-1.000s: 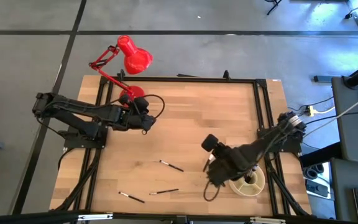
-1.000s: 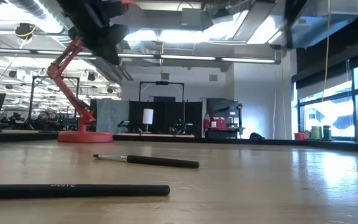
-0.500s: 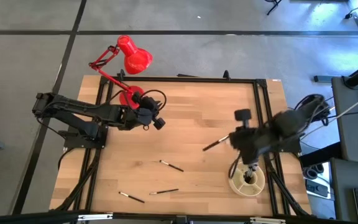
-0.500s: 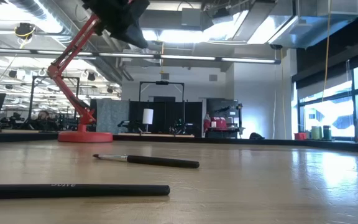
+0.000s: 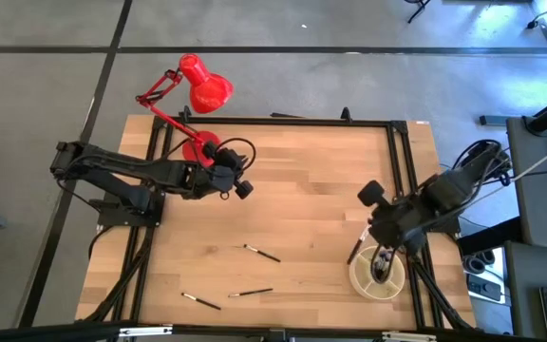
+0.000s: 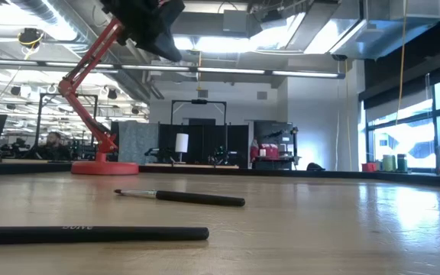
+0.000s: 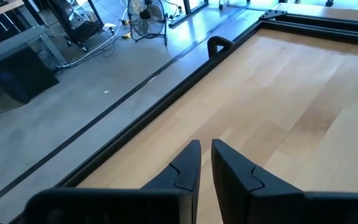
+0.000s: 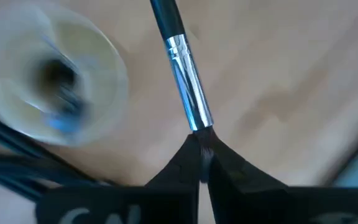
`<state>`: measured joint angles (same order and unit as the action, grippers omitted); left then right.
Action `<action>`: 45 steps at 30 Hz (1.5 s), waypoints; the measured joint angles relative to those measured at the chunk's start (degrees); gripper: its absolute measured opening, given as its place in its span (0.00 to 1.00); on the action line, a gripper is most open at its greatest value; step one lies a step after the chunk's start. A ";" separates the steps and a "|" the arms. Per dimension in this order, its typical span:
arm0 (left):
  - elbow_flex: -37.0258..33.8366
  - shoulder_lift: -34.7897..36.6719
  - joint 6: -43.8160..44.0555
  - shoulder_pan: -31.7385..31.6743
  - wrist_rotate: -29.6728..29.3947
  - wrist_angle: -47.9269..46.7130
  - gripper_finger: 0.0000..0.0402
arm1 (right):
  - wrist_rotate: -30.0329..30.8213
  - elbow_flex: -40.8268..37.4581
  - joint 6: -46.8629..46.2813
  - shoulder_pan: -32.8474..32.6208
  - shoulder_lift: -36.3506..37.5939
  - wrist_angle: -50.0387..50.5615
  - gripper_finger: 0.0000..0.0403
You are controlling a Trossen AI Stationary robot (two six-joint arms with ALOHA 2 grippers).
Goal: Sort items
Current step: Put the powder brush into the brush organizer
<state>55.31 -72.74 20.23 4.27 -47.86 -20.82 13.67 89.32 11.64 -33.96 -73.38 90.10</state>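
Above the round cream divided dish [image 5: 378, 272] at the table's near right corner, our right gripper [image 8: 201, 155] pinches a thin black-handled makeup brush with a bright silver ferrule [image 8: 186, 74] by its bristle end, the handle slanting out past the dish's left rim. We judge the step in hand to be dropping this brush into a compartment. To do it well we should tip the brush closer to upright, centre it over one section clear of the dividers and the dark brushes already standing inside, and only then let go. The handle looks slick and slim, so a loose grip could let it swivel.

Three more slim black brushes [image 5: 256, 252] lie flat on the pale, glossy wood-plank table [image 5: 302, 171], left of the dish. Our left gripper [image 7: 205, 163] hovers near the red metal desk lamp [image 5: 198, 90] at the far left, fingers nearly together and grasping nothing.
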 joint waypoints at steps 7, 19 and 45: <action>0.00 -3.19 0.01 -0.78 0.12 1.66 0.08 | 22.18 -7.64 20.34 -0.70 -0.02 -0.07 0.02; 0.00 -11.94 3.70 -2.74 2.56 3.05 0.08 | 36.58 -9.12 41.23 -8.08 -0.72 -0.08 0.03; 0.04 -15.11 9.55 -4.55 1.87 3.32 0.08 | 37.24 -19.12 31.00 -33.83 0.39 -0.03 0.03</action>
<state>55.35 -87.85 29.78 -0.27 -45.99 -17.50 50.91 70.20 42.64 -67.79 -72.99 90.07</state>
